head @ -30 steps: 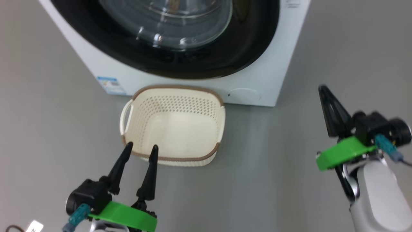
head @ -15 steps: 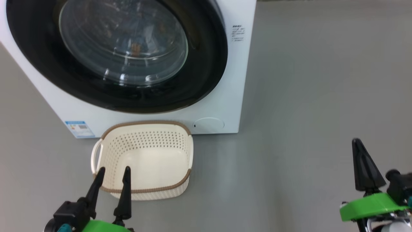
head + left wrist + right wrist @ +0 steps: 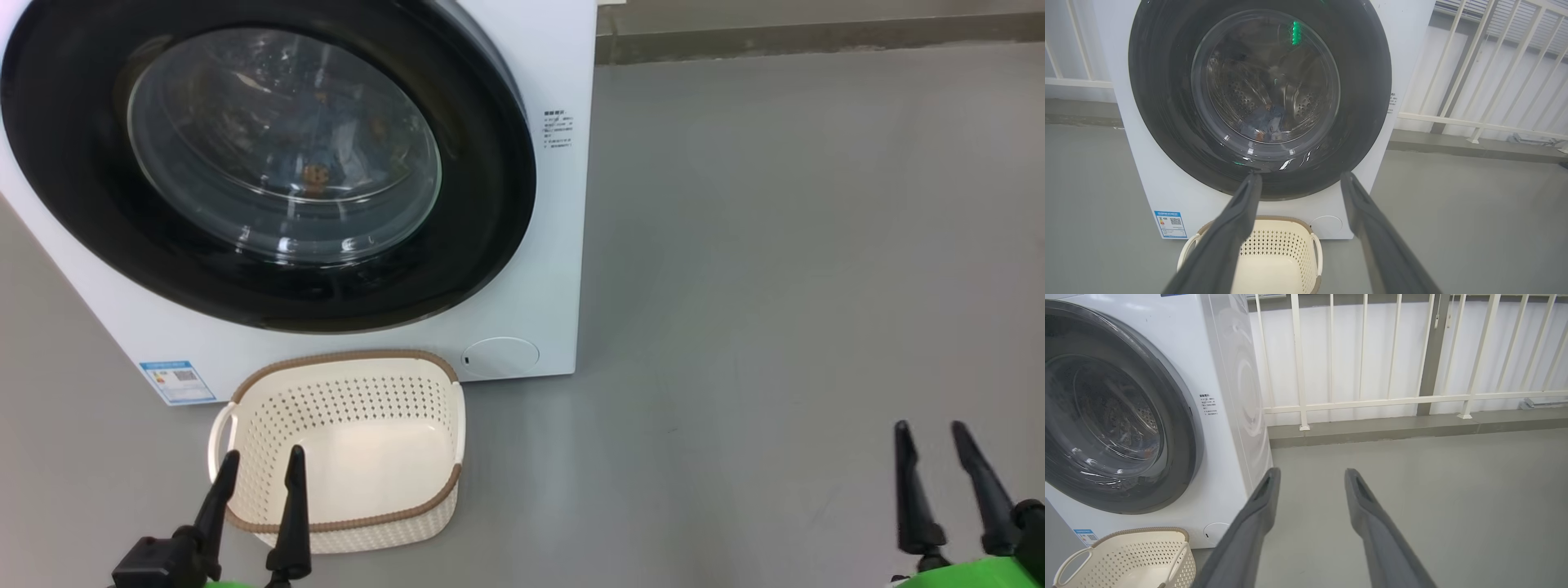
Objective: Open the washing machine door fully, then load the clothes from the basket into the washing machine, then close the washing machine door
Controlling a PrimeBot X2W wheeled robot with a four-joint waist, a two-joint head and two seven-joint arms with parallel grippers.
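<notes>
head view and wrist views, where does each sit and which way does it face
Head view: on the head, looking down at the washing machine door and basket; left gripper lower left, right gripper lower right.
Left wrist view: left wrist, facing the door head-on; own fingers.
Right wrist view: right wrist, facing the door's right side and a railing; own fingers.
All three share door and basket.

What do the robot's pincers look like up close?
The left pincer and right pincer each have two long, slim black fingers tapering to points, set in chunky black knuckles on a bright green plate.
</notes>
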